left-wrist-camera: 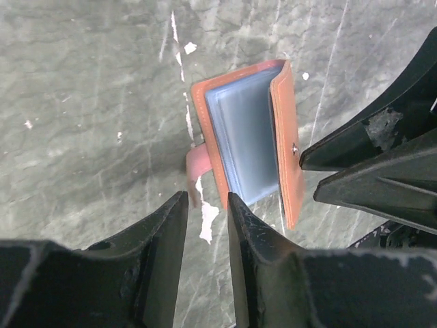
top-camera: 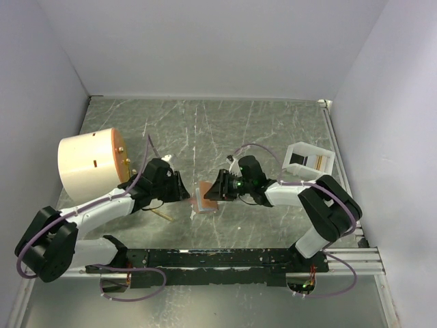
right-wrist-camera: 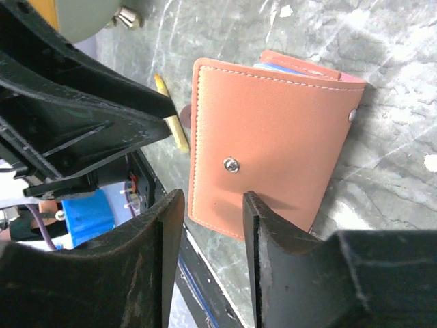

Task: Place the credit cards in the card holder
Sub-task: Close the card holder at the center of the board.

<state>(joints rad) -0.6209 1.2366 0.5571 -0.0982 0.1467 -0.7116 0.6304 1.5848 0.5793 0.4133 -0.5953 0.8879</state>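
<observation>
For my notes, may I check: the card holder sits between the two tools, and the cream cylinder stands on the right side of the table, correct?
Not quite: the cream cylinder stands on the left side of the table, as the top external view shows. The card holder does sit between the left tool and right tool.

Marbled table (top-camera: 273,130): cream cylinder (top-camera: 89,164) left, card holder (top-camera: 206,197) centre, white tray (top-camera: 308,160) right, yellow stick (top-camera: 162,215).
</observation>
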